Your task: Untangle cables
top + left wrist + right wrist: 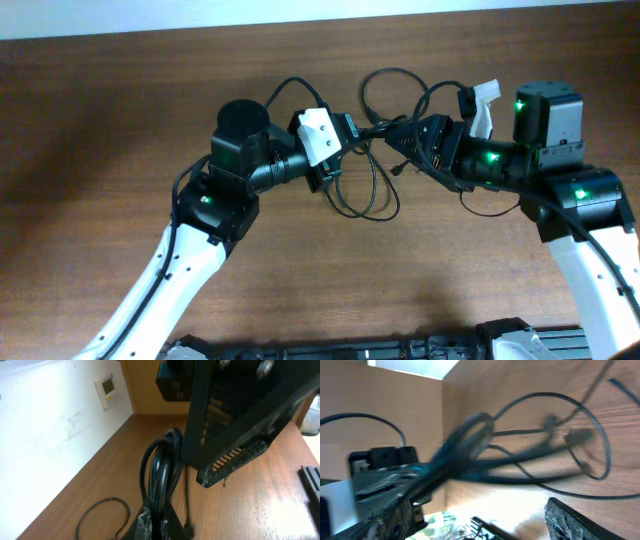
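The thin black cables [366, 196] lie in loose loops on the brown table between the two arms. One loop runs toward the back [390, 78]. My left gripper [350, 133] points right and is shut on a bundle of the cables [162, 462], which rises from between its fingers [160, 512]. My right gripper [398, 135] points left, close to the left gripper's tip, and fills the top of the left wrist view [240, 420]. Its fingers [475, 510] are wide apart. The cable bundle [520, 472] stretches across in front of them, blurred, with a small plug [577, 437] hanging in a loop.
A white wall [150, 15] runs along the table's far edge, with a small wall panel [106, 386]. A white piece [487, 100] sits on the right arm. A single cable loop [100, 512] lies on the table behind and to the right of my left gripper. A black frame [400, 350] borders the front.
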Motion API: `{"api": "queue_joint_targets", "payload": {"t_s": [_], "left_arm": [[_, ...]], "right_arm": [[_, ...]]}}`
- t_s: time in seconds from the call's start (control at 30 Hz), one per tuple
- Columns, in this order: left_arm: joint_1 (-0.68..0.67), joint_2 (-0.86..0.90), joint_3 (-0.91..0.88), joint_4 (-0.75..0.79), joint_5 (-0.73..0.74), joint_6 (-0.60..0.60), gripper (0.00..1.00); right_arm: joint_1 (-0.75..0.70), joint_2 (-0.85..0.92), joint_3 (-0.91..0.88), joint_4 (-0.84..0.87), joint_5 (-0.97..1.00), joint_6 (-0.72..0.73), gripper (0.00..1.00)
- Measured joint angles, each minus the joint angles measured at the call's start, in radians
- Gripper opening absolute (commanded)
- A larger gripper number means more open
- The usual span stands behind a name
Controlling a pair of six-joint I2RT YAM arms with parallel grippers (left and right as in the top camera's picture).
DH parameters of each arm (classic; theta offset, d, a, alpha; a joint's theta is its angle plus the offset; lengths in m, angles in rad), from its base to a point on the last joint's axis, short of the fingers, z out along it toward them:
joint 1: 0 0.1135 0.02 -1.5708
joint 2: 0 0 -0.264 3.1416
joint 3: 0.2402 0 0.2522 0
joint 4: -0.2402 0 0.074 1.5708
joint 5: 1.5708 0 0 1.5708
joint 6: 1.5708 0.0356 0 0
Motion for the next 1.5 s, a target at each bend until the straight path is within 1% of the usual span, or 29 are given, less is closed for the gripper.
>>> {"api": "queue_joint_targets", "payload": {"t_s": [0.17,0.2,0.33,0.4,0.43,0.47,0.57,0.7,0.97,1.1,1.27,1.43,1.5], "left_arm": [[0.003,0.001,0.000,0.063,0.076,-0.003,0.00],[0.003,0.000,0.000,0.071,0.084,-0.003,0.00],[0.003,0.000,0.000,0.077,0.090,-0.003,0.00],[0.003,0.000,0.000,0.044,0.037,-0.003,0.00],[0.002,0.000,0.000,0.006,-0.013,-0.003,0.00],[0.002,0.000,0.000,-0.022,-0.051,-0.003,0.00],[0.002,0.000,0.000,-0.051,-0.095,-0.003,0.00],[0.002,0.000,0.000,-0.090,-0.087,0.001,0.00],[0.002,0.000,0.000,-0.102,-0.036,0.002,0.00],[0.003,0.003,-0.010,-0.020,-0.027,-0.010,0.00],[0.003,0.011,-0.013,0.165,-0.005,-0.103,0.00],[0.002,0.010,-0.013,0.232,0.013,-0.154,0.00],[0.002,0.010,-0.011,0.209,0.003,-0.166,0.00]], "right_arm": [[0.003,0.014,0.000,-0.020,0.085,-0.004,0.75],[0.003,0.024,0.000,-0.024,0.092,-0.004,0.73],[0.003,0.069,0.000,-0.044,0.087,-0.008,0.73],[0.003,0.069,0.000,-0.042,0.061,-0.042,0.72],[0.003,0.069,0.000,-0.042,0.045,-0.056,0.66],[0.003,0.069,0.000,-0.041,0.026,-0.068,0.66],[0.003,0.069,0.000,-0.012,-0.010,-0.087,0.66],[0.003,0.069,-0.001,0.068,-0.018,-0.080,0.64],[0.003,0.069,-0.001,0.078,0.017,-0.053,0.64],[0.002,0.069,0.000,0.050,0.017,-0.048,0.63],[0.002,0.075,0.002,-0.024,0.056,-0.049,0.63],[0.002,0.079,0.002,-0.036,0.093,-0.050,0.63],[0.002,0.079,0.002,-0.036,0.096,-0.049,0.63]]}}
